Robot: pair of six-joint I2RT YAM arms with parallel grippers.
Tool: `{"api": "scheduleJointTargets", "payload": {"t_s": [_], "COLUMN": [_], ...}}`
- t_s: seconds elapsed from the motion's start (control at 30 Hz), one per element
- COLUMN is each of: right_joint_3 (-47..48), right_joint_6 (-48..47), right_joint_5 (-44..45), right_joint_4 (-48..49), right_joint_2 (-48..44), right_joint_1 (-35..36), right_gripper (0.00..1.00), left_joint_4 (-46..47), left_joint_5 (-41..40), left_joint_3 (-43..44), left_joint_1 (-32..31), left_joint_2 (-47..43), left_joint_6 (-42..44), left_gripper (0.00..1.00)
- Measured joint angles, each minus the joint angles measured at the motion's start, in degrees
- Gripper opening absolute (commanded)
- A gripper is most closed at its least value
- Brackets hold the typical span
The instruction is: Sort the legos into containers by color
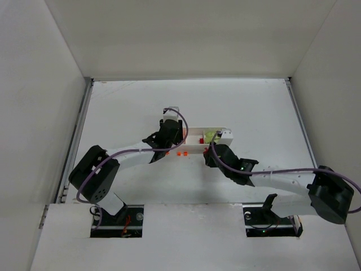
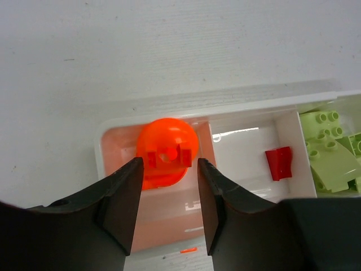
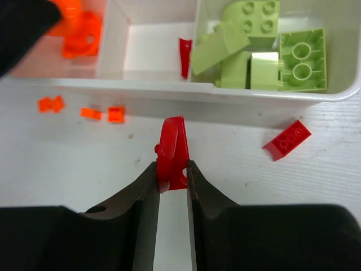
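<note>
Three square compartments divide the long, shallow white plastic tray, which lies on the white table between the two arms.

Farthest left, the left gripper hangs over the left compartment. A bright orange round domed plastic piece sits in that compartment, in line with the gap between the fingertips. The jaws stand moderately apart, about as wide as the piece. Whether the pads touch it cannot be told from the wrist view.

On the table just beside the tray's near wall, below that left compartment, lie three tiny orange plastic bricks in a loose row, apart from one another.

The middle compartment holds one small dark red plastic brick, close to the divider on its right side.

Near the table and short of the tray's near wall, roughly level with the divider between the middle and right compartments, the right gripper is closed narrowly on a thin red curved plastic piece. The piece stands on edge between the two black fingers and sticks out beyond their tips.

The right compartment is packed with several pale yellow-green studded plastic bricks, piled against each other.

Farthest right, a red sloped studded plastic brick lies tilted on the table, near the tray's right end but not touching it.
</note>
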Motion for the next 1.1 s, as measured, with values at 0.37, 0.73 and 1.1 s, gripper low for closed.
{"api": "scheduleJointTargets", "payload": {"t_s": [0.37,0.73,1.1], "right_joint_3": [8.2,14.8,12.4], "right_joint_6": [-3.4,-6.3,-6.5], "right_joint_5": [-3.6,-5.7,-5.0], "right_joint_4": [0.2,2.8,3.1], "right_joint_2": [2.0,15.0,8.0], "right_joint_1": [-2.1,-7.7,-7.9], "right_gripper": [0.24,0.40,0.43], "left_joint_4": [1.2,-1.2,-2.6], "left_joint_5": [-1.1,-2.6,-3.2], "left_joint_3": [-7.2,-18.2,-20.5], "left_joint_1": [-0.4,-5.4,-10.9], "left_joint_2": [-10.7,-23.0,-19.7], "left_joint_6": [-1.5,-5.6,-7.8], "left_gripper": [0.45,0.36,0.35]}}
